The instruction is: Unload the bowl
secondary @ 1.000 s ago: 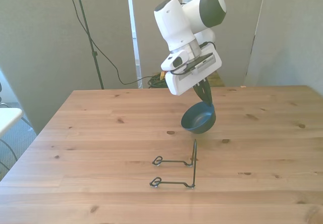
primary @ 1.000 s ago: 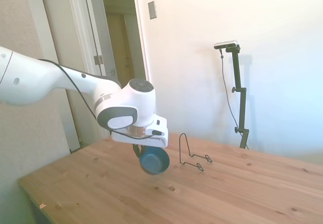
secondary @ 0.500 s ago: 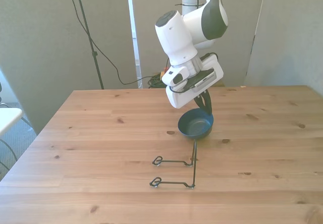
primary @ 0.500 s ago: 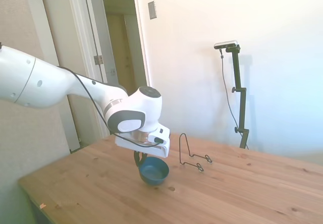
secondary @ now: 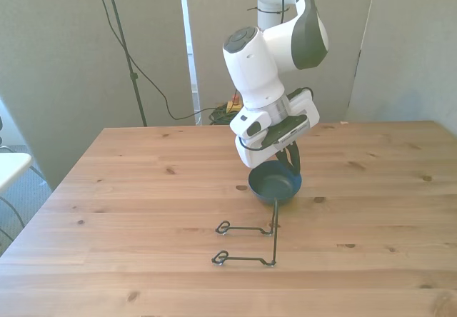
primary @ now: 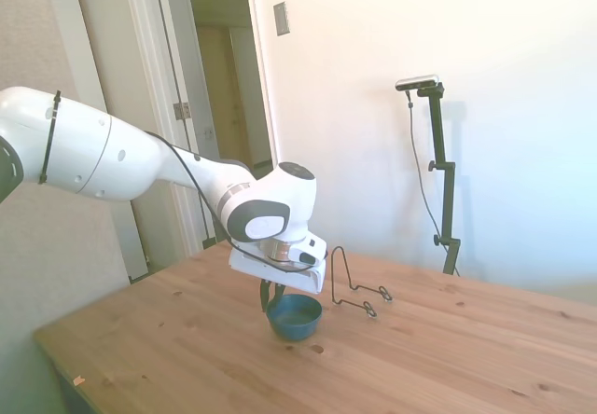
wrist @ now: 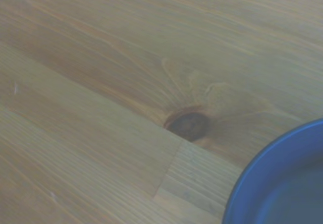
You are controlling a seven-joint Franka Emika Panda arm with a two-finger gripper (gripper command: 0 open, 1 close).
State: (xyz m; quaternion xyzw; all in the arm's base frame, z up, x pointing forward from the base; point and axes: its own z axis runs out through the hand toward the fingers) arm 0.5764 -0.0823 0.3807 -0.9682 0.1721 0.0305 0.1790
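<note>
Wood knot (wrist: 187, 125) beside bowl (wrist: 282, 183), all three views.

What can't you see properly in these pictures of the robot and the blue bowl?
- The gripper: its fingers are out of the picture in the wrist view.
- The bowl: the views do not settle whether its bottom touches the table.
- In the wrist view the picture's edge cuts off most of the bowl.
- The wire rack: it is out of the picture in the wrist view.
</note>
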